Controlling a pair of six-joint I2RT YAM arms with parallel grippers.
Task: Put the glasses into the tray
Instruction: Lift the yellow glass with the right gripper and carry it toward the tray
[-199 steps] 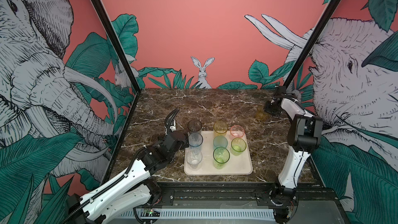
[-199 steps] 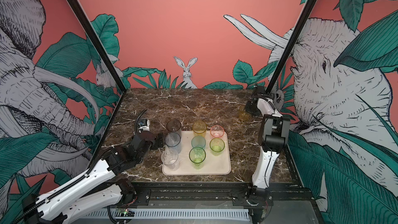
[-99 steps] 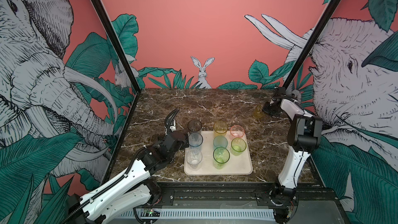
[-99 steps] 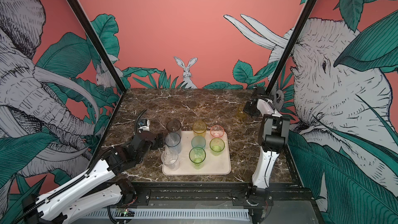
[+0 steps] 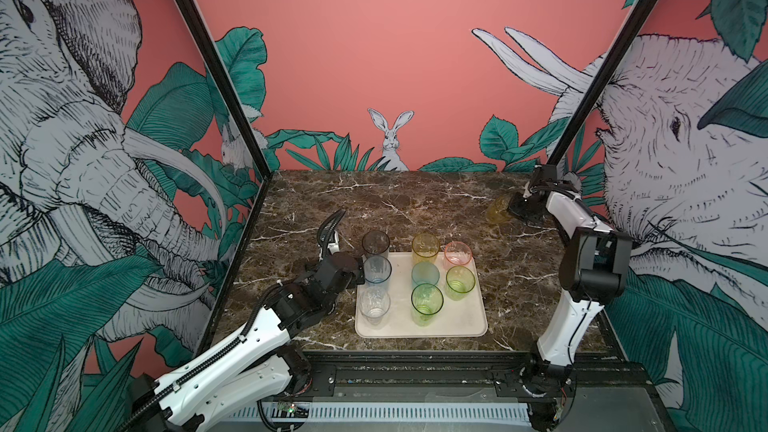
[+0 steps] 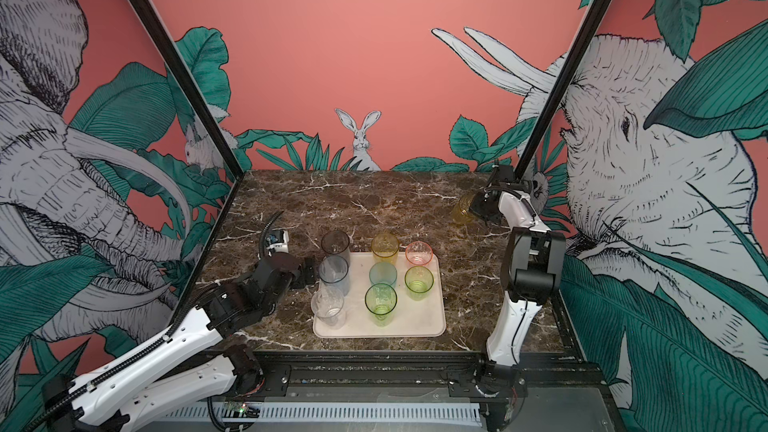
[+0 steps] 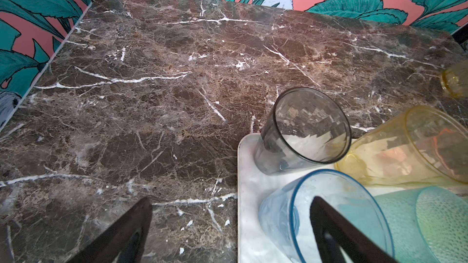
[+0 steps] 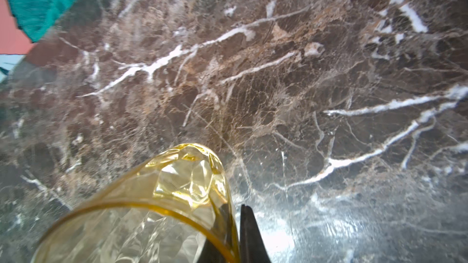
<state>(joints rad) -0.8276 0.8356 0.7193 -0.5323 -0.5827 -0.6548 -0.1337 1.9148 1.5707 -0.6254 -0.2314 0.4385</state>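
The cream tray (image 5: pixel 461 322) (image 6: pixel 419 322) lies at the front middle of the marble table. Several glasses stand in it, among them smoky grey (image 5: pixel 375 243), blue (image 5: pixel 377 270) and clear (image 5: pixel 375 305) along its left side. An amber glass (image 5: pixel 498 209) (image 6: pixel 462 209) (image 8: pixel 177 188) is at the far right of the table, tilted. My right gripper (image 5: pixel 513 210) (image 8: pixel 236 213) is shut on its rim wall, one finger inside and one outside. My left gripper (image 5: pixel 359 274) (image 7: pixel 231 199) is open beside the blue glass (image 7: pixel 324 213), holding nothing.
Yellow (image 5: pixel 425 248), pink (image 5: pixel 457 253), teal (image 5: pixel 425 274) and two green glasses (image 5: pixel 460 282) (image 5: pixel 427 304) fill the tray's middle and right. Bare tray floor shows along its front. The painted side wall and a black corner post (image 5: pixel 577 126) stand close behind the right arm.
The right gripper has shut on the amber glass's rim and carried it slightly left and up. The left arm has not moved.
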